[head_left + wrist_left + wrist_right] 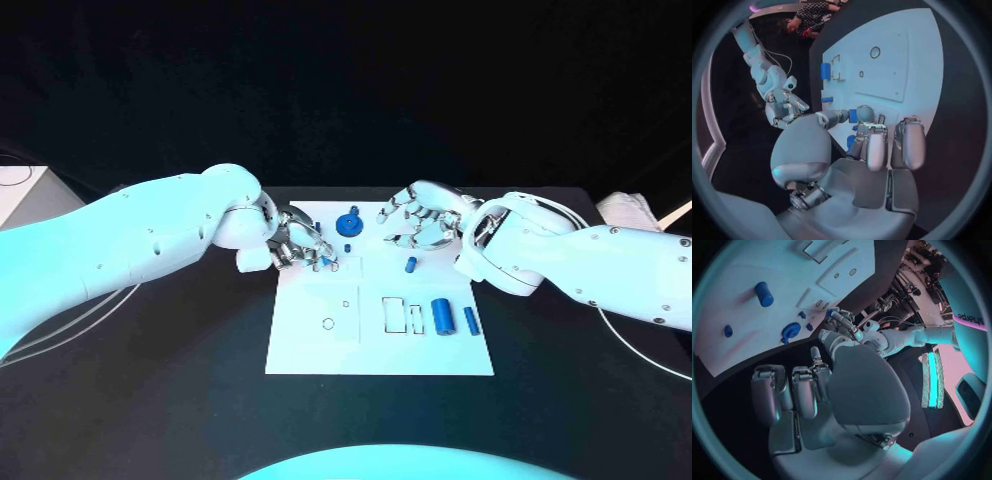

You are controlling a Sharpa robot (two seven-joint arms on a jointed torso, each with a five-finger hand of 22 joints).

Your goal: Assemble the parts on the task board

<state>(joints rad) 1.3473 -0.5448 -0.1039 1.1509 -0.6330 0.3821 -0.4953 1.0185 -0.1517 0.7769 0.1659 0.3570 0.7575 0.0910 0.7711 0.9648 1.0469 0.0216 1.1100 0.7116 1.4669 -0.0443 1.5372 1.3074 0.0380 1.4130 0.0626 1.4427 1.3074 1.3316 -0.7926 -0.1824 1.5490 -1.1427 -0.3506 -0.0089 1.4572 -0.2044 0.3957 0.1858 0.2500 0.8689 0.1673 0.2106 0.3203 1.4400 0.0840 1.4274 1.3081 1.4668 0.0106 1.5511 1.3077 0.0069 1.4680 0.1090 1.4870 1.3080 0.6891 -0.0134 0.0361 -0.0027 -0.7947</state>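
The white task board [378, 340] lies mid-table. My left hand [300, 246] hovers at its far left corner and pinches a small blue part [853, 116] between thumb and fingers. My right hand [423, 222] hangs over the far right of the board with its fingers curled downward and nothing in them. A round blue part [351, 222] stands between the two hands. A short blue peg [410, 265] lies just below the right hand. A blue block [443, 315] and a slim blue cylinder [470, 320] sit at the board's right side beside outlined slots [394, 314].
Black table surrounds the board, with open room to the near left and near right. A pale box [29, 192] sits at the far left edge and a light object [632, 210] at the far right. Cables trail near both arms.
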